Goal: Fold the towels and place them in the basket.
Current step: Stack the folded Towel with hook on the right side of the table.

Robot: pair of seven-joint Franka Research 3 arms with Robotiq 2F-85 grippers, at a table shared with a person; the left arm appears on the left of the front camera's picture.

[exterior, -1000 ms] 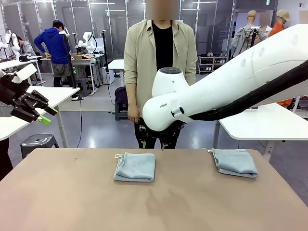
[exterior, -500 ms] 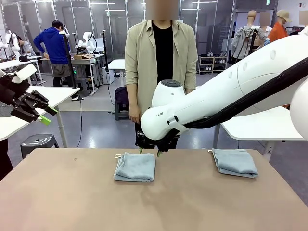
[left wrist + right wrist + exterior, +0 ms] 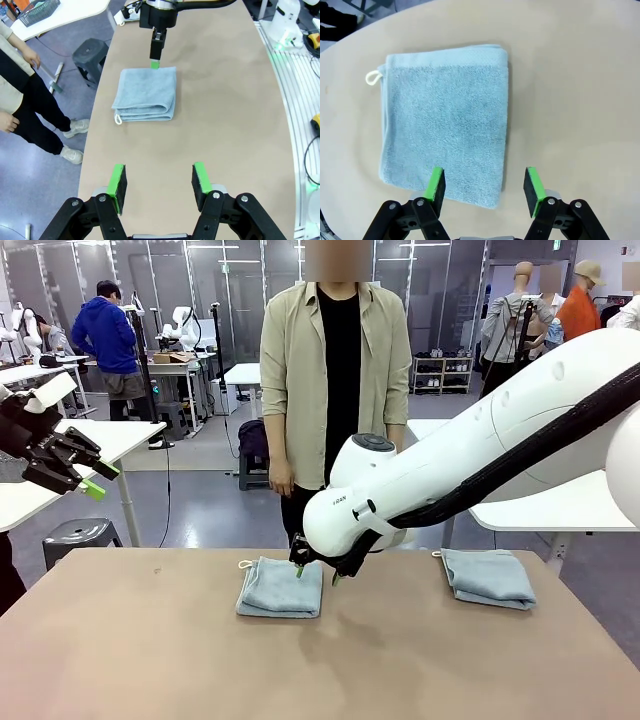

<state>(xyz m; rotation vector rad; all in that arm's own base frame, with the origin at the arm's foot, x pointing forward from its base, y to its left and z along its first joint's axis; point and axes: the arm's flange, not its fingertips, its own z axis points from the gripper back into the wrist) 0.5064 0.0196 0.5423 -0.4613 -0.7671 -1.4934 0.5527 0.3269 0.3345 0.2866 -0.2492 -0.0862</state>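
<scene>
right gripper (image 3: 317, 577) hangs with jaws apart over the folded towel (image 3: 281, 587) near the table's (image 3: 150, 660) far edge (left gripper (image 3: 159, 182) spread too, holding nothing)

The near half of the worktop (image 3: 300, 660) lies bare. Along its far edge, the right arm (image 3: 480, 455) slants over the folded towel (image 3: 281, 587); a second towel (image 3: 488, 577) occupies the far right corner.

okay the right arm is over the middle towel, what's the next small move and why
Probably lower the right end effector straight down and close on the folded towel. Its jaws are open, one pad over the towel's near corner and the other over bare table, so they straddle the edge, and nothing is held yet.
</scene>
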